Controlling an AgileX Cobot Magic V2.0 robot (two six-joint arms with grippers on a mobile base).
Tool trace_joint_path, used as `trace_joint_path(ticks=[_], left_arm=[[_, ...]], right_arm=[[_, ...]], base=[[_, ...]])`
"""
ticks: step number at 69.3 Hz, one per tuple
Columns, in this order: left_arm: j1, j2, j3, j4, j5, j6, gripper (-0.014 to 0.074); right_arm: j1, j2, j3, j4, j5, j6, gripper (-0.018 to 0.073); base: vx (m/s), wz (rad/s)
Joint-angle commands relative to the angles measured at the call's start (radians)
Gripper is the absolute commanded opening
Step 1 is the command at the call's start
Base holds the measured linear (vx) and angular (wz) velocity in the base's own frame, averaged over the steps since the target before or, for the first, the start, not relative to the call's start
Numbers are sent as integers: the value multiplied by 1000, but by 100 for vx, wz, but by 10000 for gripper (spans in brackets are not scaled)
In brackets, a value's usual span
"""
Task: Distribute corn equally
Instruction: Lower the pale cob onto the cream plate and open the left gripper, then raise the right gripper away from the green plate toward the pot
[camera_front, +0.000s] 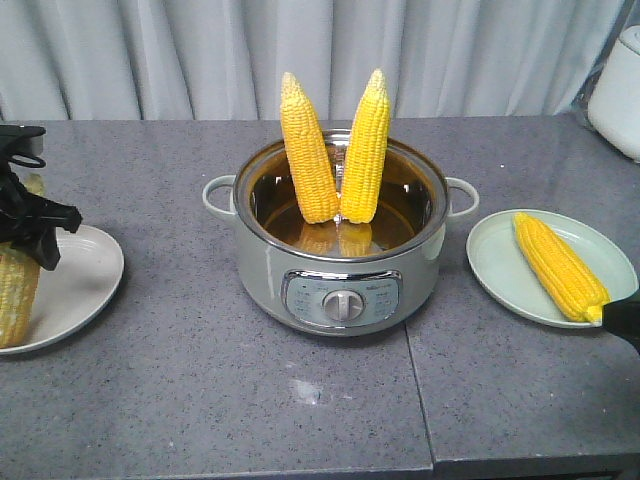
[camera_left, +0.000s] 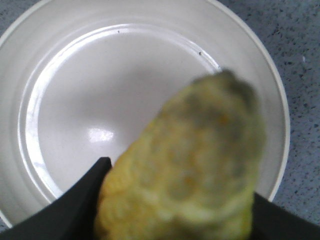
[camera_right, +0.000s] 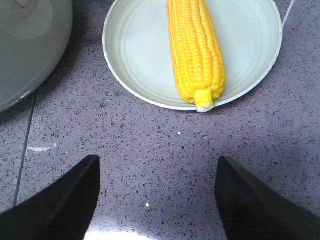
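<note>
Front view: set back, looking slightly down across the grey speckled stone surface (camera_front: 200, 400). Left wrist view: straight down, very close over the round white plate (camera_left: 75, 75). Right wrist view: down, farther off, on the round pale green plate (camera_right: 140, 60). Both plates also in front view.

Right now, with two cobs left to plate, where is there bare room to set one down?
Left plate: bare pot-side half, beside the held cob in the left gripper. Right plate: bare pot-side strip beside the lying cob. Open counter fronts the electric pot. Crowded: the pot, two cobs standing inside.
</note>
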Motion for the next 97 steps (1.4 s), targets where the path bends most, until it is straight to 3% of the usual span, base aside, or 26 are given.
trace_joint_path(ticks=[1, 25, 59, 79, 97], left_arm=[[1, -45, -17, -6, 9, -2, 398], [1, -18, -19, -6, 9, -9, 471], [1, -46, -21, -5, 9, 9, 461], [1, -220, 48, -5, -49, 49, 419], [1, -464, 259, -25, -169, 41, 391]], right_arm=[[-3, -10, -26, 10, -45, -6, 431], [-3, -10, -26, 10, -45, -6, 431], [-3, -10, -26, 10, -45, -6, 431], [-3, -10, -26, 10, -45, -6, 431], [-3, -10, -26, 10, -44, -6, 431]], base=[[0, 0], [0, 0], [0, 0], [0, 0], [0, 0]])
